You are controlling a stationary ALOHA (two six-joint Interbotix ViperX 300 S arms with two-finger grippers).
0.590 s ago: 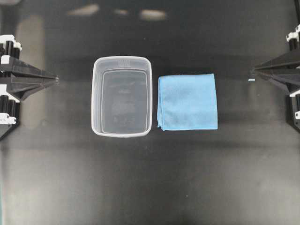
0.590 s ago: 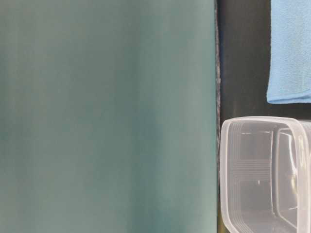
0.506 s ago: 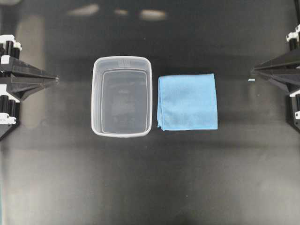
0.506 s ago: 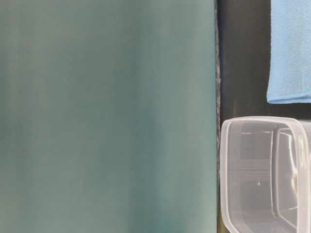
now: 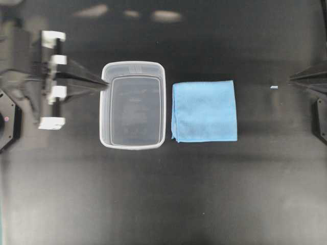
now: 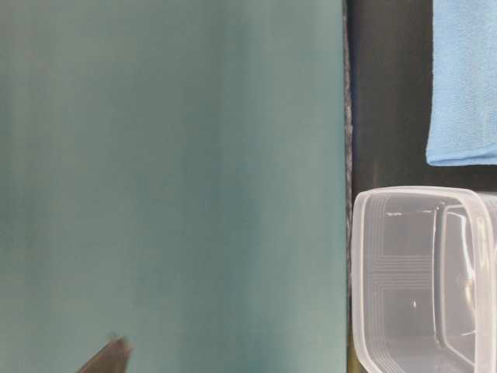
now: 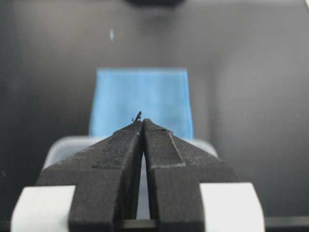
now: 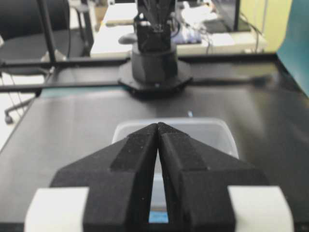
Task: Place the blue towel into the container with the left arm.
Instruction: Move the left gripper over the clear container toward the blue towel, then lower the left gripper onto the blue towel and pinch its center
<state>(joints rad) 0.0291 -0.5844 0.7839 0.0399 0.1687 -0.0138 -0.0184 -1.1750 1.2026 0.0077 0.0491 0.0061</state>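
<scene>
The blue towel (image 5: 204,111) lies flat and folded on the black table, just right of the clear container (image 5: 134,65), which is empty. My left gripper (image 5: 104,84) is shut and empty, its tip at the container's left rim. In the left wrist view the shut left gripper (image 7: 143,121) points over the container rim (image 7: 65,144) toward the towel (image 7: 140,96). My right gripper (image 5: 291,79) is shut and empty at the right edge, apart from the towel. In the right wrist view the right gripper (image 8: 158,124) faces the container (image 8: 219,130).
A small pale speck (image 5: 274,87) lies on the table right of the towel. A teal wall (image 6: 171,179) fills most of the table-level view, with the container (image 6: 411,191) and towel (image 6: 464,85) at its right. The left arm's base (image 8: 154,72) stands across the table.
My left arm has swung out from the left edge, and its shut tip now reaches the container's left rim. My right gripper has drawn back toward the right edge. Towel and container have not moved.
</scene>
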